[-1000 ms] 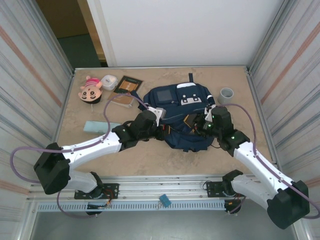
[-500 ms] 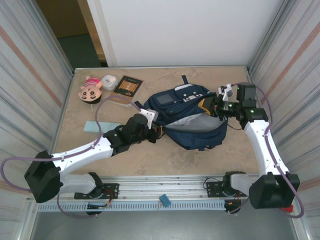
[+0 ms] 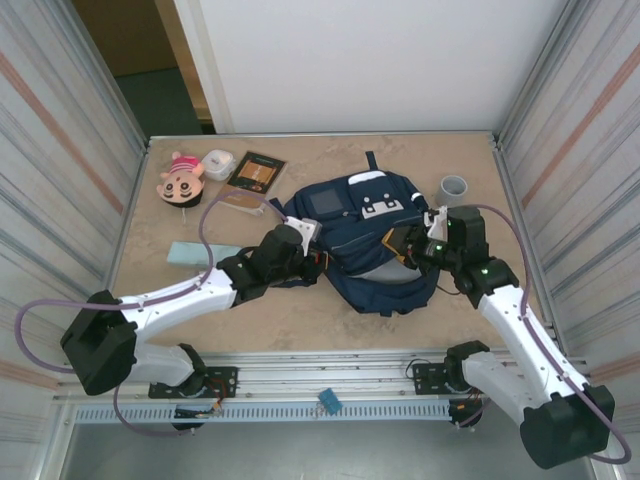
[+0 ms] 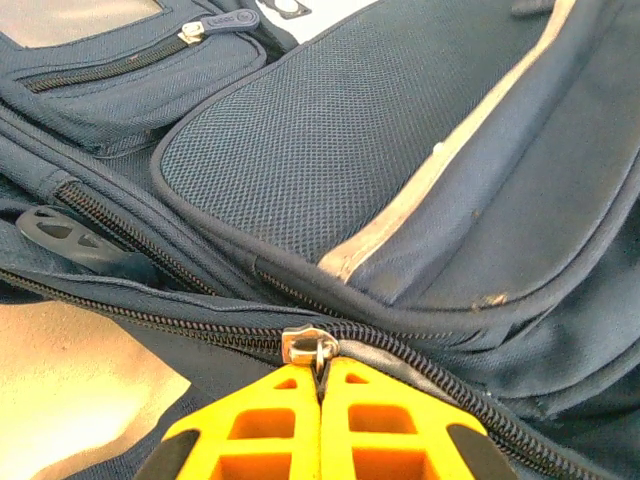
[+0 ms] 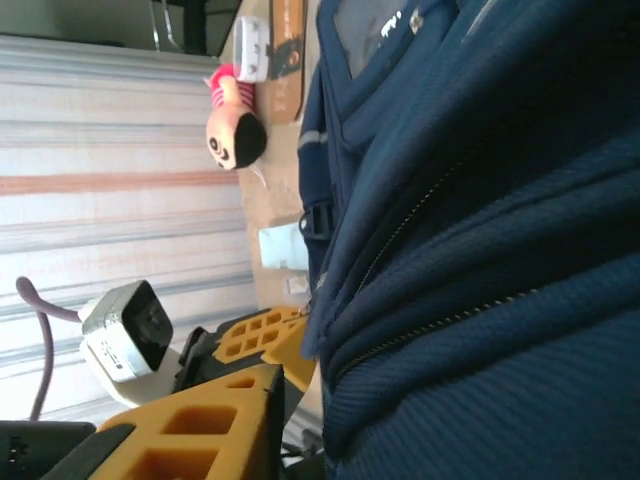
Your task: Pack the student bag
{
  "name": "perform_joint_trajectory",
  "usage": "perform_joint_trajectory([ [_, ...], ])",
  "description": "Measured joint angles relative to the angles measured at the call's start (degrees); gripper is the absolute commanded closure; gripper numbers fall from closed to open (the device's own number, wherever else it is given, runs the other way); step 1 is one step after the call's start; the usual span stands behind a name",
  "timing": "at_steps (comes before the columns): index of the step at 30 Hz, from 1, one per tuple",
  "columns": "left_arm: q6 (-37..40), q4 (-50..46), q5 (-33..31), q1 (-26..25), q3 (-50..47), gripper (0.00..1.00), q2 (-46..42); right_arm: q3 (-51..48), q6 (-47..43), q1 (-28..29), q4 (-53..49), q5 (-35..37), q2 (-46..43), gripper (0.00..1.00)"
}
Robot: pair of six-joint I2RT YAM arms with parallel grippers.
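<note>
my left claw [image 4: 320, 392] clenched on zipper pull [image 4: 316, 347] | zip runs rightward toward right claw [image 3: 403, 243] | its hold on student bag [image 3: 350, 215] unclear

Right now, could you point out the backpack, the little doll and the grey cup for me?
student bag [image 3: 350, 235]: top external view, on its navy front panel.
doll [image 3: 178, 185]: top external view, on its face.
grey cup [image 3: 454, 188]: top external view, on its open rim.

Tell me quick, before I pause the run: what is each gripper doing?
Left gripper: closed on the student bag zipper pull.
Right gripper: seemingly closed on the student bag fabric; one jaw hidden.
</note>
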Motion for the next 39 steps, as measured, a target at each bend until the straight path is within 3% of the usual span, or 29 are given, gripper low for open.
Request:
perform_joint_trajectory([
  [4, 0.96, -0.02, -0.50, 0.17, 0.00, 1.00, 0.00, 6.05, -4.15, -3.76, -4.02, -3.65, 3.21, 0.95],
  [10, 3.93, 0.09, -1.84, 1.84, -0.31, 1.00, 0.00, 17.44, -12.96, -7.69, -11.10, -12.20, 10.38, 0.97],
  [17, 7.61, 1.46, -3.06, 8.74, -1.53, 1.00, 2.75, 25.77, -18.62, -9.35, -17.53, -18.82, 13.49, 0.98],
  [25, 10.84, 7.26, 0.66, 14.88, -0.48, 1.00, 8.04, 27.06, -18.56, -9.62, -19.50, -20.15, 13.51, 0.99],
  [29, 11.21, 7.58, 2.03, 16.17, 0.98, 0.64, 9.22, 26.93, -16.98, -9.55, -17.77, -18.69, 13.35, 0.98],
  [31, 10.64, 6.27, 2.14, 17.07, 1.31, 0.53, 9.22, 25.33, -15.41, -8.85, -14.84, -16.55, 12.31, 0.98],
  [34, 8.24, 3.89, 2.56, 18.10, 1.95, 0.45, 8.52, 19.41, -11.91, -5.53, -8.15, -11.56, 9.73, 0.98],
  [39, 2.97, 0.28, 3.13, 16.92, 1.95, 0.43, 1.49, 9.49, -7.19, 2.38, 1.75, -1.36, 9.55, 0.98],
])
